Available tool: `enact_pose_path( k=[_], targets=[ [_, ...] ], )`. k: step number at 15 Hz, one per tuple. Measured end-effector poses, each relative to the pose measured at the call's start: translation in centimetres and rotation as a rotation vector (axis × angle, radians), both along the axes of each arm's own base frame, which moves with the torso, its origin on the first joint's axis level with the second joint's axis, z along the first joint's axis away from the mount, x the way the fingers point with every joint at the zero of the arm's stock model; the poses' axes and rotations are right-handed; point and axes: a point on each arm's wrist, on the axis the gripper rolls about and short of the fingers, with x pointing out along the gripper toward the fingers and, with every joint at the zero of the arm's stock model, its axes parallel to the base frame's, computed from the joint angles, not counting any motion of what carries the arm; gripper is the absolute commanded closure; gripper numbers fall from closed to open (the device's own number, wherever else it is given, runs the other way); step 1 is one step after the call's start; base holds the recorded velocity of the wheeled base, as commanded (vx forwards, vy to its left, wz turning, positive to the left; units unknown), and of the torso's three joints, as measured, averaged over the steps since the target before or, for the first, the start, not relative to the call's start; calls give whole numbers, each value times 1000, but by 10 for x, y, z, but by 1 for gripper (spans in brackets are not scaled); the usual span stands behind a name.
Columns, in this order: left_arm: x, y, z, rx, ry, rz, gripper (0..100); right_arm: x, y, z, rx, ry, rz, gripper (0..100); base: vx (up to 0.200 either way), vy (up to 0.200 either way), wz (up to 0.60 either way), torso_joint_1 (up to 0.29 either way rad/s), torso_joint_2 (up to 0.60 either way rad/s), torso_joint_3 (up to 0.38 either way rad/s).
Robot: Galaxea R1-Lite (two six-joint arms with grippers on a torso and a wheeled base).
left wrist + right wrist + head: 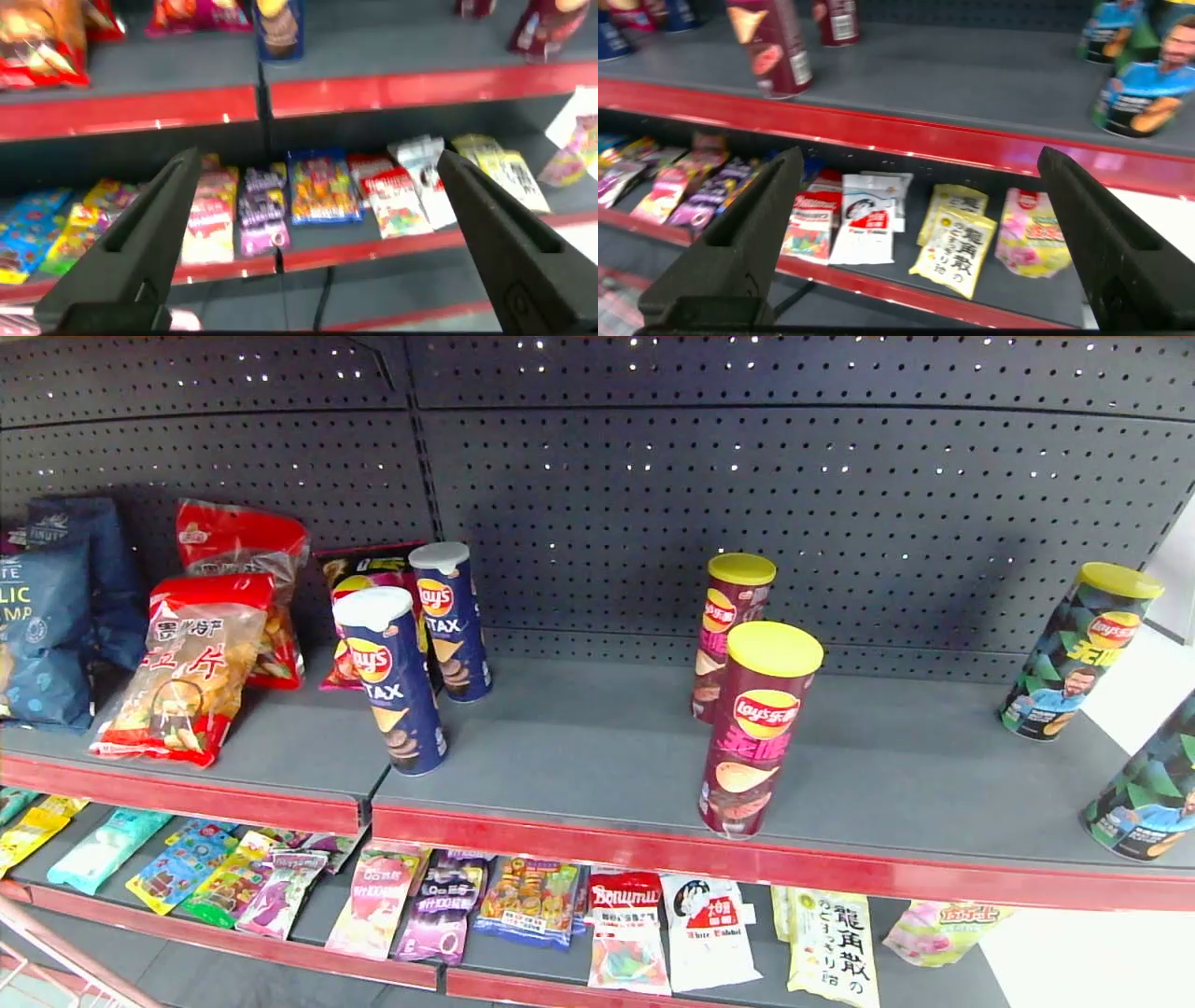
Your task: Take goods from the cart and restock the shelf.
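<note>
The grey shelf (579, 747) with a red front lip carries upright chip cans: two dark blue ones (390, 679) at left of centre, two maroon ones (758, 728) with yellow lids in the middle, two green-black ones (1079, 651) at the right end. My left gripper (313, 210) is open and holds nothing, facing the lower shelf's candy packets (322, 191). My right gripper (920, 233) is likewise open, with nothing between its fingers, facing snack packets (868, 217) under the red lip; a maroon can (775, 47) and a green-black can (1148, 89) stand above.
Red and blue snack bags (191, 663) fill the shelf's left end. Flat packets (532, 901) line the lower shelf. A red cart rail (56, 961) shows at the lower left corner. Bare shelf surface lies between the can groups.
</note>
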Motion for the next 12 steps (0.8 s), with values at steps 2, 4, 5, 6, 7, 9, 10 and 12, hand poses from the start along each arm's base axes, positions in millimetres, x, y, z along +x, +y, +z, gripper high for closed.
enact_pose_path(
  k=[2,4,5,6,7,9,10,12],
  targets=[
    [1,1,-2,6,-5,55,0,0,0,0,0,0,1,0,0,0,0,0,0,0],
    [2,2,-4,7,-9,112,0,0,0,0,-1,-2,0,0,0,0,0,0,0,0],
    [3,3,-4,-1,-13,163,0,0,0,0,0,-2,-1,0,0,0,0,0,0,0],
    [3,4,-3,-34,-14,213,0,0,0,0,0,-1,-1,0,0,0,0,0,0,0],
    [3,4,-2,-47,-27,231,0,0,0,0,0,-1,-2,0,0,0,0,0,0,0],
    [3,4,-4,-49,-14,238,0,0,0,0,1,-2,-4,0,0,0,0,0,0,0],
    [3,4,-5,-44,2,230,0,0,0,0,0,-1,-4,0,0,0,0,0,0,0],
    [3,3,-10,-1,43,178,0,0,0,0,0,1,-2,0,0,0,0,0,0,0]
  ],
)
